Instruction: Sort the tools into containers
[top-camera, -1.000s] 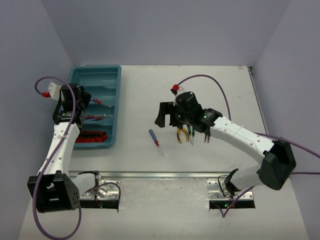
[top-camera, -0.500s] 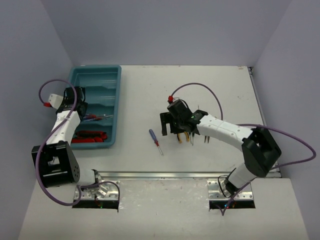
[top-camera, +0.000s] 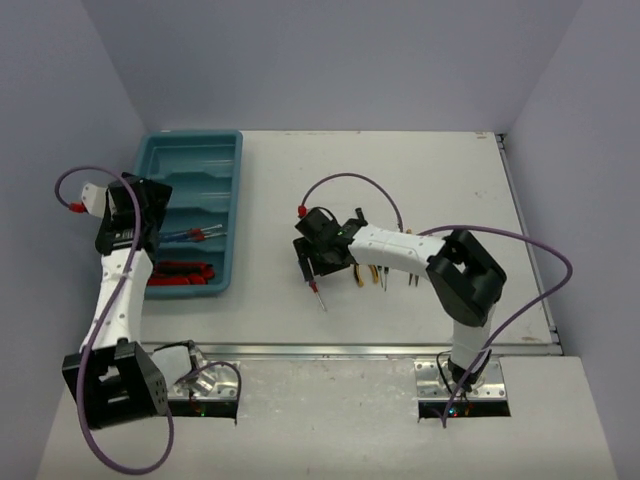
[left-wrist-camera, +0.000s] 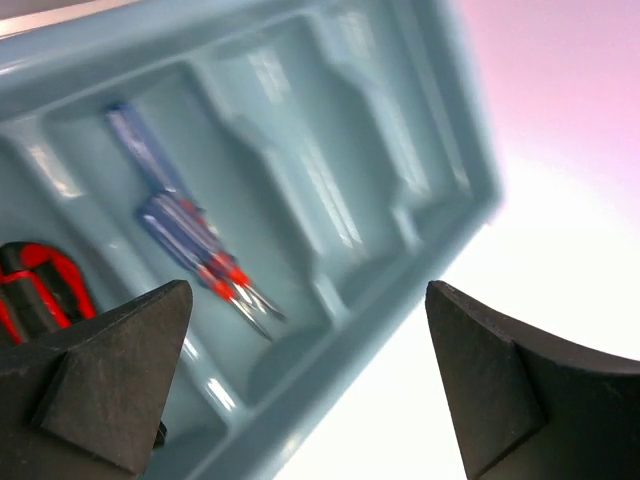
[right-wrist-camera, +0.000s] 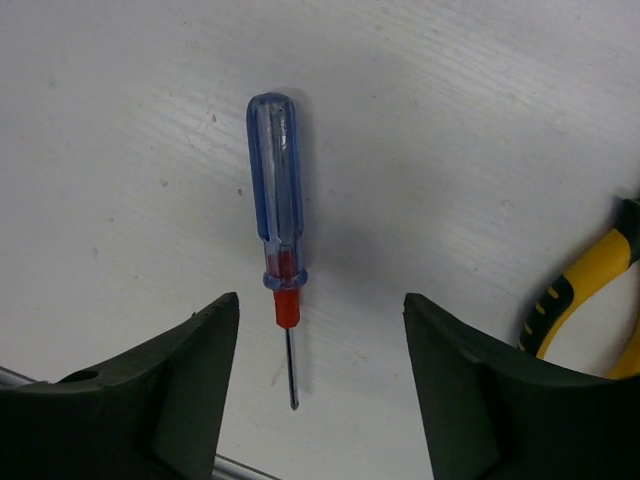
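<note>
The teal tray (top-camera: 190, 140) lies at the table's left. One compartment holds blue-handled screwdrivers (top-camera: 196, 236) (left-wrist-camera: 180, 225), and the nearest holds red-handled tools (top-camera: 180, 272) (left-wrist-camera: 30, 290). My left gripper (top-camera: 148, 218) (left-wrist-camera: 310, 385) hangs open and empty above the tray's rim (left-wrist-camera: 330, 390). My right gripper (top-camera: 312, 265) (right-wrist-camera: 320, 390) is open, straddling the shaft of a blue-handled screwdriver (top-camera: 316, 292) (right-wrist-camera: 277, 200) that lies flat on the table. Its fingers (right-wrist-camera: 170, 390) stand apart from the tool. Yellow-handled pliers (top-camera: 367, 272) (right-wrist-camera: 590, 290) lie just right of it.
Thin green-and-black screwdrivers (top-camera: 386, 276) lie beside the pliers, under the right arm. Purple cables loop over both arms. A metal rail (top-camera: 330, 350) runs along the table's near edge.
The left gripper opened and pulled back above the tray, leaving the blue screwdrivers inside. The right arm swung left from the pliers to the loose blue screwdriver, its jaws narrowing somewhat.
</note>
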